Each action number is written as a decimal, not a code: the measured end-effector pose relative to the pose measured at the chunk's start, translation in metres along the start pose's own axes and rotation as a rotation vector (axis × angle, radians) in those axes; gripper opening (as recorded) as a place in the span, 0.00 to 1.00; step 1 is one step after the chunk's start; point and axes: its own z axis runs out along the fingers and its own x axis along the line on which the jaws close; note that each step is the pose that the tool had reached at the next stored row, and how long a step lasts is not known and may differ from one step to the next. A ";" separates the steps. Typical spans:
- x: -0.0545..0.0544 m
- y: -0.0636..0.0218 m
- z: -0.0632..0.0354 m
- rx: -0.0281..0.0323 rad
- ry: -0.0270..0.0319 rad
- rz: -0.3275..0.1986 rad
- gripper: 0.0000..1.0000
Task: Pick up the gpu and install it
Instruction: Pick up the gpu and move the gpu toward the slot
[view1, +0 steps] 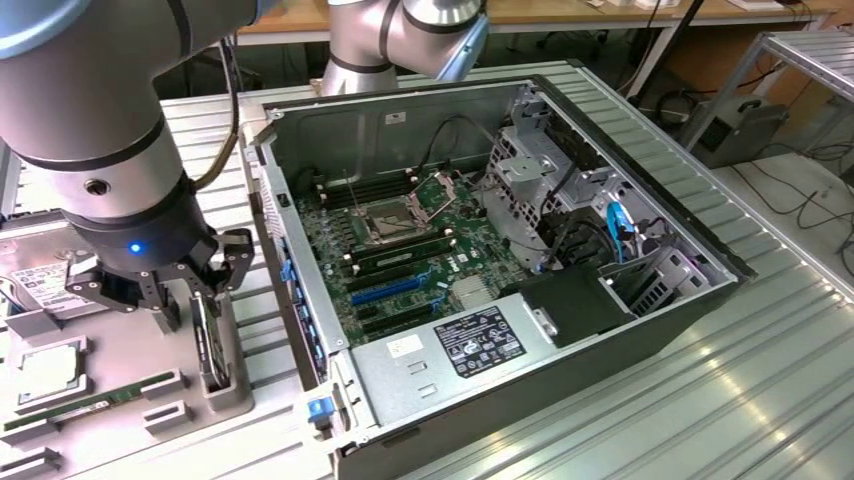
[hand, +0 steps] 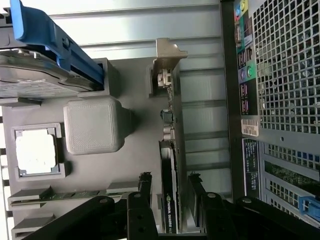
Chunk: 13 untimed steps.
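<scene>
1. At eight o'clock in the exterior view: black two-fingered gripper (view1: 194, 305) under the grey arm, low over a grey plastic parts tray (view1: 127, 385).
2. Fingers (hand: 145, 187) apart, one on each side of the gpu (hand: 170, 200), a thin dark circuit card with a silver metal end bracket. Small gap showing on both sides in the wrist view, so straddling and not clamped.
3. Gpu (view1: 210, 345) upright on its long edge in a narrow slot along the tray's three o'clock side in the exterior view, the side nearest the case. Seated in the slot, not lifted.
4. On the same tray in the exterior view, seen from the gpu: boxy silver hard drive with a white label (view1: 40, 285) at ten o'clock, square silver processor chip (view1: 51, 368) at nine o'clock, narrow green memory stick (view1: 94, 402) at eight o'clock.
5. At three o'clock of the tray, just beside it: open dark-grey computer case (view1: 307, 120) lying on its side, green motherboard (view1: 400, 250) exposed inside.
6. Under tray and case: ribbed metal table (view1: 747, 400).
</scene>
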 end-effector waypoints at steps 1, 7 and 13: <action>0.000 -0.0001 0.0019 -0.0004 0.0000 0.000 0.42; 0.000 0.0025 0.0119 -0.0038 0.0002 0.003 0.42; 0.000 0.0059 0.0180 -0.0051 -0.0004 0.023 0.42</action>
